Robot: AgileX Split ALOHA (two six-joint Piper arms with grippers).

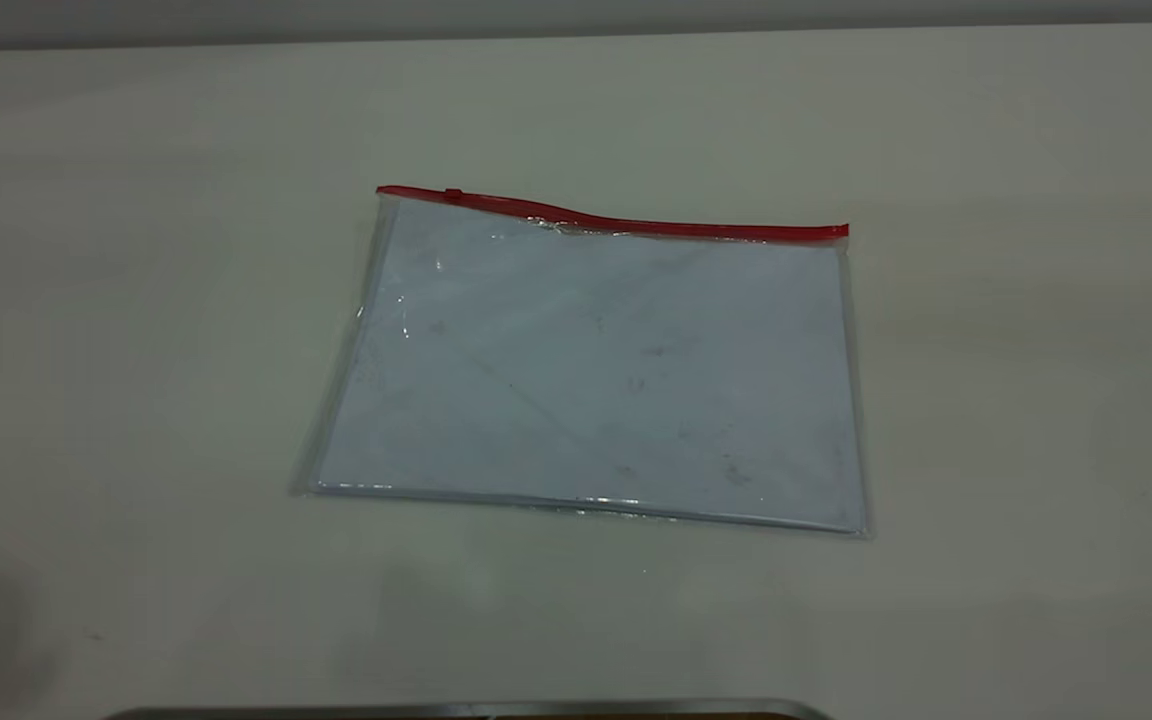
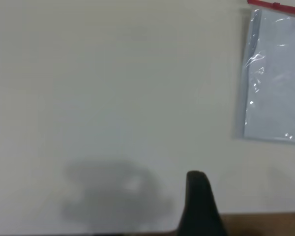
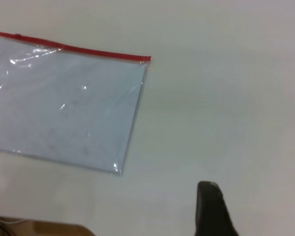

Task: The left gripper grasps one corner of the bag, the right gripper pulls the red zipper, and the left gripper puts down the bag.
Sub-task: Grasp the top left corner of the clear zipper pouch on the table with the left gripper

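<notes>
the bag [image 1: 596, 370] lies flat mid-counter, well clear of every counter edge, red zipper [image 1: 626, 222] along its far side and the slider [image 1: 453, 194] near the zipper's left end. nothing grasped yet.

left gripper [image 2: 199, 204] hangs over bare counter toward the near left corner, well apart from the bag; only one finger shows, but the jaws are open. right gripper [image 3: 212, 209] same story toward the near right side: one finger in view, jaws partly open.

risks from here:
- the bag sits flush and glossy, so your left jaws may skid over the red corner [image 1: 384, 192] and shove the bag instead of pinching it.
- the slider sits just beside that corner; grab too wide and you cover it or crowd the right gripper out.
- the zipper bulges mid-run; with a weak corner hold the pull likely drags the whole bag along rather than moving the slider.
- the slider is tiny, so the right jaws can easily close on film instead.
</notes>
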